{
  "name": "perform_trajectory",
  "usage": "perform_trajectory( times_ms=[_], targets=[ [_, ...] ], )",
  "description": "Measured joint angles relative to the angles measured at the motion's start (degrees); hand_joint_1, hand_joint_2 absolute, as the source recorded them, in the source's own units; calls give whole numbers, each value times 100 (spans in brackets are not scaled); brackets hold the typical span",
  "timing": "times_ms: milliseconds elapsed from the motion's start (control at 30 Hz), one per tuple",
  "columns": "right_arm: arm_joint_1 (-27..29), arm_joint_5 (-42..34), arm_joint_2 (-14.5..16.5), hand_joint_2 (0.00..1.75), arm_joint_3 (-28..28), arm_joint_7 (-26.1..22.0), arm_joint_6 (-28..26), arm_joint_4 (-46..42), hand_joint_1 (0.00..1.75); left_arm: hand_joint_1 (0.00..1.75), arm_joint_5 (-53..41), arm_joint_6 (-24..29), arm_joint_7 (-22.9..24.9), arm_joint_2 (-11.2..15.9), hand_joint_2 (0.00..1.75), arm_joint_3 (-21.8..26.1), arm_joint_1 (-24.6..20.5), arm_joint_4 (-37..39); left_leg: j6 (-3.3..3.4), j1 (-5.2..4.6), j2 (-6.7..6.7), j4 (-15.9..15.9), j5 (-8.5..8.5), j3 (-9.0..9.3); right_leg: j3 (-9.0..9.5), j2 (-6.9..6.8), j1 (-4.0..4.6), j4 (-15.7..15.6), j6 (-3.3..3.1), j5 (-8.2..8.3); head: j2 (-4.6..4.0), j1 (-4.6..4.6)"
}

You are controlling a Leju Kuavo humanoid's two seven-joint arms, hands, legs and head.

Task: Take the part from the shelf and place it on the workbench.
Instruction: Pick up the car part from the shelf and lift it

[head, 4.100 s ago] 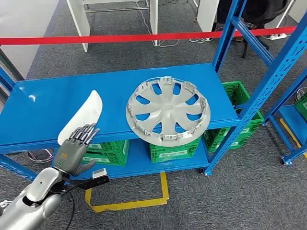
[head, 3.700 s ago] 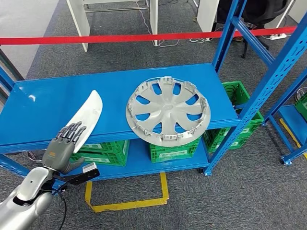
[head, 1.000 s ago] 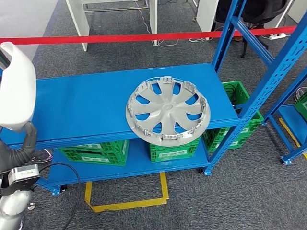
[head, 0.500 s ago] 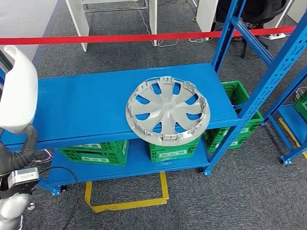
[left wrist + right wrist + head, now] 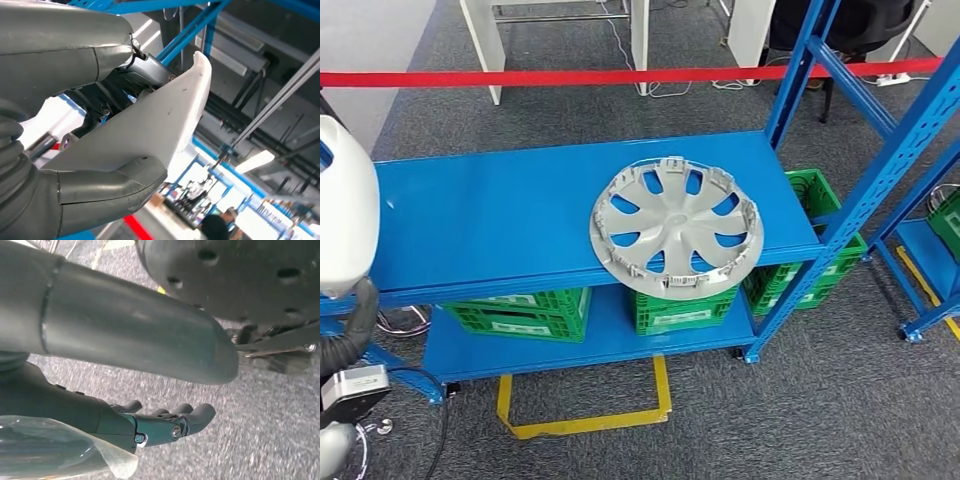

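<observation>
Head view: white part (image 5: pixel 346 205) raised at the left edge, off the blue shelf (image 5: pixel 493 215); grey wheel cover (image 5: pixel 676 225) lying on that shelf, overhanging its front edge.

Left wrist view: left robot hand (image 5: pixel 94 145) clamped on the white part (image 5: pixel 158 125), thumb under, fingers above.

Right wrist view: right robot hand (image 5: pixel 151 390) holding nothing, fingers loosely apart over grey carpet (image 5: pixel 241 440).

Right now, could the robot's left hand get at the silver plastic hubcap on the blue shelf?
Probably not: the left hand already grips the white curved plastic part, though nothing sits around the silver plastic hubcap on the blue shelf.
</observation>
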Motion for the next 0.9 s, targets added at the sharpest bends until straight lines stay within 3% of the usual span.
perform_trajectory(
  times_ms=[67, 100, 133, 200, 267, 333, 400, 500, 533, 567, 600, 667, 733, 833, 867, 900],
  targets=[
    [-27, 73, 13, 0, -37, 5, -8, 3, 0, 175, -85, 3, 112, 204, 175, 105, 167, -66, 75, 12, 52, -32, 105, -89, -272, -18, 3, 706, 45, -311, 0, 8],
    [-42, 104, 16, 0, -43, 10, -10, 3, 0, 175, -109, 5, 150, 283, 175, 151, 244, -85, 75, 9, 67, -4, 116, -134, -283, -28, 5, 852, 41, -328, 0, 11],
    [-51, 121, 17, 0, -44, 15, -14, 3, 0, 175, -112, 5, 157, 316, 175, 172, 259, -96, 66, 9, 68, 22, 116, -152, -86, -45, 5, 492, 25, -132, 0, 13],
    [-81, 147, 17, 0, -49, 26, -17, 3, 0, 175, -116, 5, 165, 380, 175, 210, 277, -122, 18, -8, 67, 82, 124, -208, 271, -79, 22, -141, -10, 92, 0, 10],
    [-108, 158, 22, 0, -53, 35, -18, 4, 0, 175, -117, 7, 169, 432, 175, 232, 283, -141, -54, -22, 67, 129, 156, -272, 358, -82, 36, -336, -44, 90, 0, 7],
    [-112, 161, 31, 0, -56, 41, -18, 5, 0, 175, -124, 7, 171, 472, 175, 238, 286, -151, -123, -16, 58, 164, 166, -322, 307, -70, 17, -377, -107, 116, 0, 5],
    [-118, 162, 37, 0, -59, 47, -26, 7, 0, 175, -134, 8, 177, 505, 175, 240, 279, -154, -200, 2, 32, 396, -85, -417, 243, -70, -5, -399, -198, 182, 0, -4],
    [-150, 163, 39, 0, -62, 53, -32, 8, 0, 175, -144, 8, 183, 528, 175, 238, 272, -154, -286, 47, 10, 1351, -776, -668, 106, -68, -6, -399, -254, 295, 0, -11],
    [-156, 163, 39, 0, -62, 54, -30, 8, 0, 175, -144, 7, 184, 527, 175, 237, 271, -154, -299, 61, 9, 1592, -863, -699, 54, -66, -5, -393, -252, 332, 0, -12],
    [-160, 163, 39, 0, -62, 55, -29, 8, 0, 175, -144, 7, 185, 527, 175, 237, 271, -154, -305, 75, 8, 1658, -823, -655, 0, -64, -5, -384, -246, 370, 0, -12],
    [-162, 163, 40, 0, -62, 56, -28, 8, 0, 175, -144, 7, 186, 528, 175, 237, 271, -154, -307, 89, 6, 1518, -679, -520, -52, -61, -6, -371, -236, 404, 0, -12],
    [-170, 163, 47, 0, -62, 57, -27, 8, 0, 175, -144, 7, 186, 536, 175, 237, 267, -154, -303, 113, -18, 790, -352, -58, -137, -50, -4, -346, -195, 466, 0, -11],
    [-183, 163, 53, 0, -62, 57, -28, 8, 0, 175, -144, 8, 186, 548, 175, 238, 262, -156, -292, 109, -68, 155, -254, 285, -206, -33, 9, -328, -131, 542, 0, -7],
    [-178, 163, 54, 0, -62, 57, -29, 9, 0, 175, -144, 8, 186, 558, 175, 237, 256, -158, -215, 90, -82, -1, -235, 251, -307, -18, 11, -324, -24, 664, 0, -2],
    [-171, 163, 54, 0, -62, 57, -29, 10, 0, 175, -143, 8, 186, 559, 175, 237, 253, -158, -154, 92, -65, -3, -194, 199, -355, -19, 6, -287, 4, 607, 0, -1],
    [-166, 163, 54, 0, -62, 58, -29, 12, 0, 175, -143, 8, 186, 559, 175, 237, 251, -158, -83, 94, -46, -8, -141, 142, -420, -21, 4, -168, 25, 447, 0, 6]
  ],
)
